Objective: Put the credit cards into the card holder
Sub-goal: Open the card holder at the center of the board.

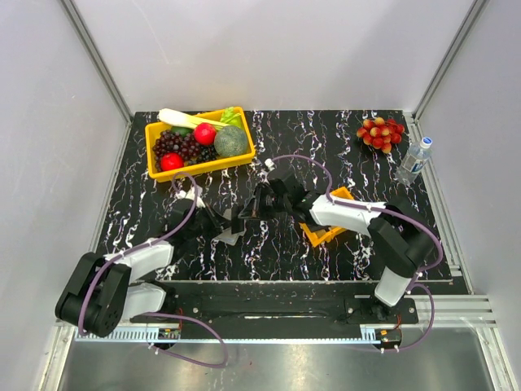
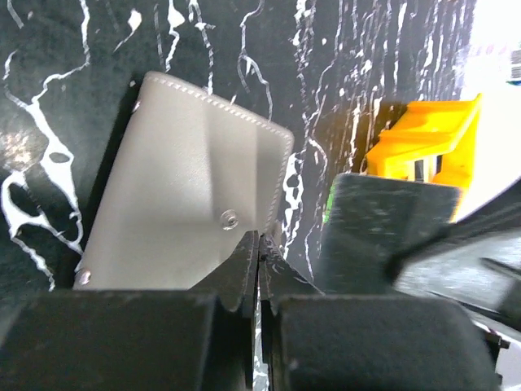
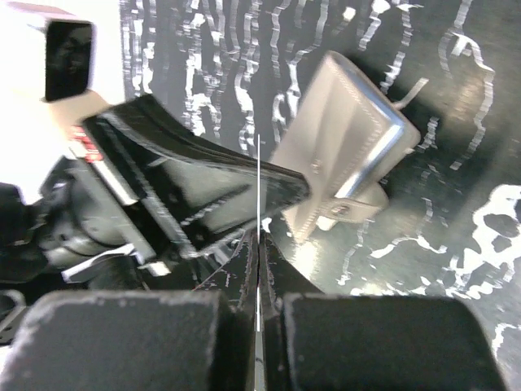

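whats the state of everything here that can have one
wallet: outside facing up, no pockets showing
card: held edge-on, not yet in the wallet
left gripper: jaws shut on the wallet's edge
right gripper: jaws shut on the card
orange tray: partly covered, contents not visible
water bottle: upright, cap on
yellow bin: full

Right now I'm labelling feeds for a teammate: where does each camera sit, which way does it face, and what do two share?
Top external: above and behind the bases, facing down onto the table; both arms show.
Left wrist: on the left arm, facing past its shut left claw at the card holder.
Right wrist: on the right arm, facing past its shut right claw, apparently pinching an edge-on credit card, toward the card holder.
Shared: both wrist views show the card holder.
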Controlling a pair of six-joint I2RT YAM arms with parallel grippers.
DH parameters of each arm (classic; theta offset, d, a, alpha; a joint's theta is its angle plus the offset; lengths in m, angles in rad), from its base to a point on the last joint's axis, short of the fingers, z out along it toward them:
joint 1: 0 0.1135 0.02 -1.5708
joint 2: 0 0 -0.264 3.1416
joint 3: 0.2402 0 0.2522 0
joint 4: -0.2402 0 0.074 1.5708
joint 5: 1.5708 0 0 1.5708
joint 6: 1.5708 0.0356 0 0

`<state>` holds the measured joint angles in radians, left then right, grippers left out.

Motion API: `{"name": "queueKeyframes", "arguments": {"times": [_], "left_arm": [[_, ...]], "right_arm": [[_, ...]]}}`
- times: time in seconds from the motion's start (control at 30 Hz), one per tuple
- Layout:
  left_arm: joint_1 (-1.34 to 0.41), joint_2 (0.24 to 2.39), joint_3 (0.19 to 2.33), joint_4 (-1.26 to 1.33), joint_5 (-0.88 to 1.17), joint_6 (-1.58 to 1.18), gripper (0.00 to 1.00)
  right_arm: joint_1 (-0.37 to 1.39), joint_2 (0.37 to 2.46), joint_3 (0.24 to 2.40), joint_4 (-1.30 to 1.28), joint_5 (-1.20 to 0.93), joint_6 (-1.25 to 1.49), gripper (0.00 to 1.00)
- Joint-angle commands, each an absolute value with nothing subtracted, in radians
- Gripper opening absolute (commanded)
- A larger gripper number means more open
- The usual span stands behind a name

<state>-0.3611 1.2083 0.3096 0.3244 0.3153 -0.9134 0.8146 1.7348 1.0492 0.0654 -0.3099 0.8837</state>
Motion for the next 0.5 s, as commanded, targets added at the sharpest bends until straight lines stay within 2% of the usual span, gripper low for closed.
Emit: {"name": "queueKeyframes", "arguments": {"times": [0.0, 0.13, 0.17, 0.23, 0.3, 0.33, 0.37, 0.47], "left_arm": [[-0.338, 1.163, 0.304, 0.313, 0.354, -0.888, 0.0], [-0.325, 1.144, 0.325, 0.252, 0.351, -0.865, 0.0], [-0.322, 1.125, 0.331, 0.229, 0.344, -0.853, 0.13], [-0.321, 1.079, 0.342, 0.155, 0.304, -0.841, 0.56], [-0.319, 1.017, 0.353, 0.088, 0.258, -0.825, 0.7], [-0.318, 0.994, 0.363, 0.053, 0.23, -0.812, 0.81], [-0.318, 0.983, 0.377, 0.011, 0.2, -0.798, 0.86], [-0.31, 1.0, 0.406, -0.057, 0.164, -0.759, 0.91]], "right_arm": [[0.831, 1.73, 1.085, 0.216, -0.37, 0.942, 0.0], [0.831, 1.721, 1.086, 0.186, -0.327, 0.942, 0.0], [0.831, 1.706, 1.075, 0.175, -0.298, 0.931, 0.0], [0.83, 1.684, 1.068, 0.118, -0.233, 0.913, 0.0], [0.83, 1.683, 1.063, 0.081, -0.21, 0.904, 0.0], [0.83, 1.686, 1.054, 0.081, -0.209, 0.914, 0.0], [0.83, 1.69, 1.045, 0.084, -0.206, 0.923, 0.0], [0.83, 1.723, 1.023, 0.121, -0.207, 0.934, 0.0]]}}
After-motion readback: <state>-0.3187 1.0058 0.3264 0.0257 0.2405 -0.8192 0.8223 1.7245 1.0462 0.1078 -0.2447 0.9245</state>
